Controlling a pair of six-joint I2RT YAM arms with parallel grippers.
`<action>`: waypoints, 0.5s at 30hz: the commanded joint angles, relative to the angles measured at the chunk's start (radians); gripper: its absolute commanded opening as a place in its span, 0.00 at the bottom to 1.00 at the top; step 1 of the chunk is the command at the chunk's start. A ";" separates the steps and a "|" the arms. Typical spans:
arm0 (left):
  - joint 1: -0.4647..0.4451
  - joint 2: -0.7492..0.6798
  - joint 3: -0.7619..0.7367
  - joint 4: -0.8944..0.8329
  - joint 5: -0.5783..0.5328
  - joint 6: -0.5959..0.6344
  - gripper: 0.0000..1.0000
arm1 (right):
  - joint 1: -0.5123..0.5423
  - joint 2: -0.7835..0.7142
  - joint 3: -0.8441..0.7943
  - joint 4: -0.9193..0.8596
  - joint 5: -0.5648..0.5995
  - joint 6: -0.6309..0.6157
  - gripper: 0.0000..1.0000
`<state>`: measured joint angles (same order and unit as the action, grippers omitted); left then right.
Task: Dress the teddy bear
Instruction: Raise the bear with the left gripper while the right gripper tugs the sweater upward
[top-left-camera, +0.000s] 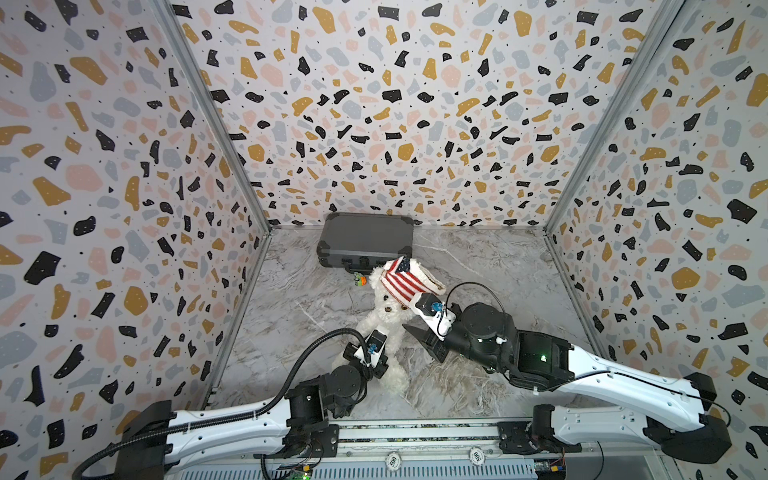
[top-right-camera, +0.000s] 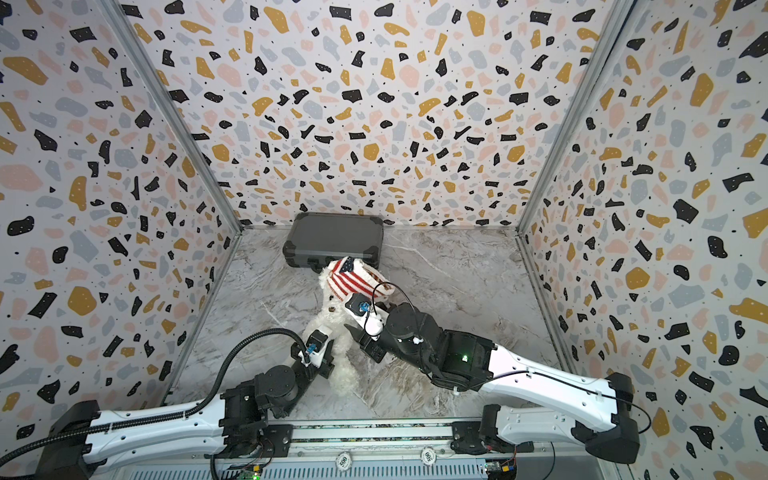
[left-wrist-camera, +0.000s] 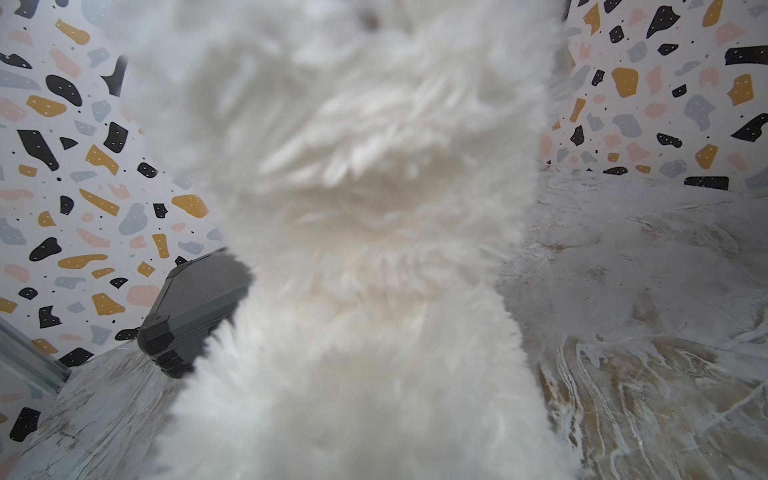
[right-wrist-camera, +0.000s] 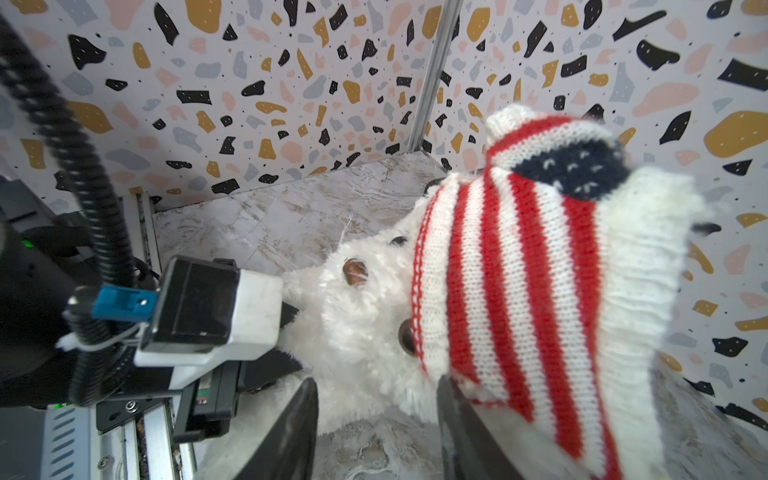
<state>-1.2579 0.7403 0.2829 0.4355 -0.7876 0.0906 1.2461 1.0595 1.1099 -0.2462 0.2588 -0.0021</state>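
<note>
On the marble counter (top-left-camera: 478, 266), centre frame, the teddy bear (top-left-camera: 384, 320) lies face up, a flag-striped sweater (top-left-camera: 401, 282) merely capping its head. The left pincer (right-wrist-camera: 293, 338) is clamped on its body and the right pincer (right-wrist-camera: 376, 386) stands apart. We fear the loose knit slips off.

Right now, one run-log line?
state: flag sweater over teddy bear head | left gripper: shut on bear | right gripper: open, beside sweater hem

Grey-veined marble-look tabletop (top-left-camera: 478, 266) with a dark grey hard case (top-left-camera: 365, 237) and, near it, a white fluffy teddy bear (top-left-camera: 390, 322).
</note>
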 joint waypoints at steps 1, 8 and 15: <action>-0.005 -0.020 -0.004 0.074 -0.030 0.008 0.00 | 0.003 -0.060 0.035 0.015 0.010 -0.012 0.53; -0.005 -0.030 -0.001 0.067 -0.029 0.010 0.00 | -0.007 -0.099 0.071 -0.001 0.047 -0.006 0.55; -0.005 -0.045 -0.010 0.063 -0.025 0.012 0.00 | -0.310 -0.068 0.193 -0.106 -0.191 0.136 0.45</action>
<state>-1.2579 0.7132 0.2821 0.4332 -0.7948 0.0933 1.0447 0.9821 1.2266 -0.2966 0.2089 0.0559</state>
